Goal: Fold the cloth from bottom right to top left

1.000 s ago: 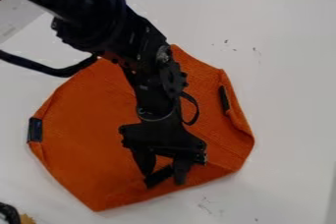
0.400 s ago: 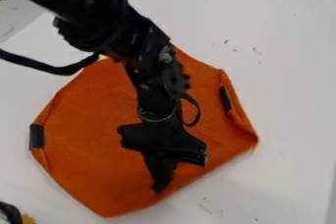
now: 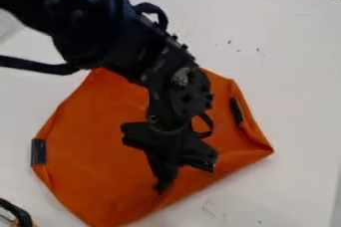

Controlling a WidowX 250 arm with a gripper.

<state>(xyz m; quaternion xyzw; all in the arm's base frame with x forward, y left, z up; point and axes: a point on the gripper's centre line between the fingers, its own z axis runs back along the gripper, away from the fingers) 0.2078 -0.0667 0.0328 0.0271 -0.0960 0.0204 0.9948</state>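
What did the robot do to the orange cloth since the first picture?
The gripper had its two fingers apart; now they have come together and seem to pinch the lower edge of the orange cloth. The cloth has slid a bit toward the bottom of the picture, and its right corner pokes out farther right. The white table stayed put, and the cloth still lies spread out.

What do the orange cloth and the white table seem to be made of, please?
The orange cloth looks like soft, matte fabric, judging by its creases and turned-over right edge; the fibre is unclear. The white table seems smooth, perhaps laminate or painted board, given its pale, mostly even surface.
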